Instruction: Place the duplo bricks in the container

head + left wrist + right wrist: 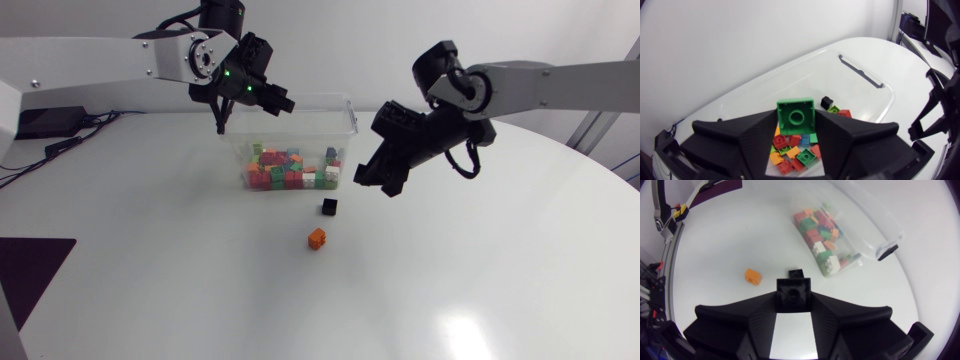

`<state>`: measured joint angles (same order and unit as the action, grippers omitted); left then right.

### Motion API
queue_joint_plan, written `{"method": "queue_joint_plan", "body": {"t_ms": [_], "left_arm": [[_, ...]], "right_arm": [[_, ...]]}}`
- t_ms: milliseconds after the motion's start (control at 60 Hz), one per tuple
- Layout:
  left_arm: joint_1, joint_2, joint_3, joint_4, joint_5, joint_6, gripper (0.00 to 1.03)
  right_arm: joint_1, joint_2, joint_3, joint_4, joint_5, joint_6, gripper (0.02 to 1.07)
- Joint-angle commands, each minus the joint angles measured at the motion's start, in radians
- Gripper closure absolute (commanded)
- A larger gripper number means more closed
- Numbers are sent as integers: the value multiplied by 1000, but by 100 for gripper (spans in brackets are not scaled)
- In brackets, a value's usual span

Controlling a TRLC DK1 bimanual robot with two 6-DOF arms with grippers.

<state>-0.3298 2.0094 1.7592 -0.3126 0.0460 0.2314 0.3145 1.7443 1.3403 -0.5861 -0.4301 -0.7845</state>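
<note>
The white surface point(480, 280) carries a clear plastic container point(345, 115) that already holds a mixed heap of duplo bricks point(290, 172), so most of the job looks done.

The left tool point(796, 120) hangs over the container's open top, clenched on a green brick point(796, 116) with the heap directly beneath it. That brick appears ready to be dropped in.

The right tool point(793, 300) sits off the container's near corner, above the surface, grasping a black brick point(793, 292) that has yet to be carried over the rim.

Two pieces lie outside. A second black brick point(329, 207) sits just in front of the container, and an orange brick point(317, 238) lies a little further out. By this count, four bricks remain.
</note>
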Motion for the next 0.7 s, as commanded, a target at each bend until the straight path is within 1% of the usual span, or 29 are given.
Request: {"method": "queue_joint_plan", "body": {"t_ms": [0,117,267,367,450,567,683], "left_arm": [[17,48,52,9,-8,-27,3],[25,45,29,9,-15,-30,3],[34,-40,-69,3,-15,-15,4],[34,-138,-167,3,-14,22,4],[32,-213,-231,-13,-14,62,4],[29,-324,-326,-65,-8,137,4],[37,-408,-403,-95,41,177,4]], "right_arm": [[26,-63,-23,-27,-1,41,83],[58,-120,10,-32,7,100,83],[90,-124,100,-35,30,172,82],[121,-111,149,-23,50,212,82],[135,-74,201,11,60,263,82],[136,12,292,52,62,323,82],[135,103,378,80,62,358,82]]}}
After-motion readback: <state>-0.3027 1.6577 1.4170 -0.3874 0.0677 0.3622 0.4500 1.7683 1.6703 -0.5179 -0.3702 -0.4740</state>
